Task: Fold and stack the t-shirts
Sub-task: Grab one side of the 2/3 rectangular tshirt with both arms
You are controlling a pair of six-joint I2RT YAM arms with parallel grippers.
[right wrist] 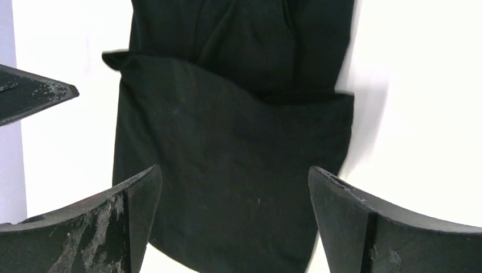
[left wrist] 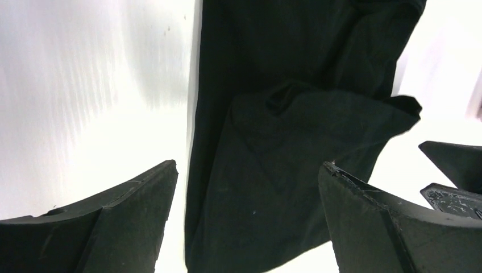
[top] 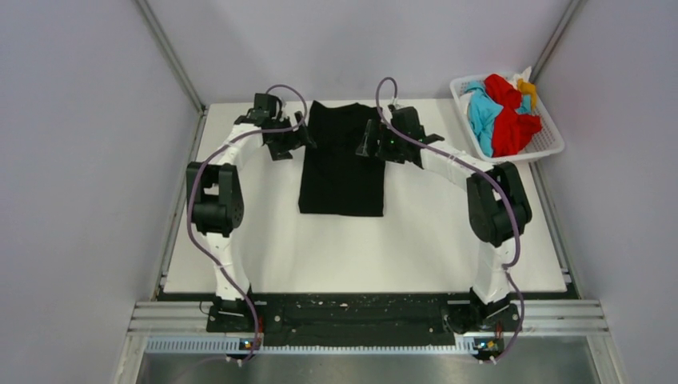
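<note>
- Over the far half of the table [top: 416, 240], the left gripper [left wrist: 247, 168] hangs with its jaws spread wide and nothing between them; the black t-shirt [top: 342, 160] lies below the gap.
- Opposite it, the right gripper [right wrist: 234, 170] is likewise wide open and empty, and the same shirt's cloth fills the view between its jaws.
- Seen from above, the left gripper sits just beside the shirt's left edge near its far end, while the right gripper overlaps the shirt's right edge at about the same level.
- Both arms rise from their bases at the near edge of the table and bend inward toward each other.
- The black t-shirt lies flat as a long narrow rectangle, running from far to near, in the far middle of the table; the wrist views show a folded flap resting on top of it.
- At the far right corner stands a white basket [top: 528, 157], well apart from the black shirt. It holds a red t-shirt [top: 512, 122], a turquoise t-shirt [top: 482, 112] and an orange-yellow t-shirt [top: 525, 86], bunched together and unfolded.
</note>
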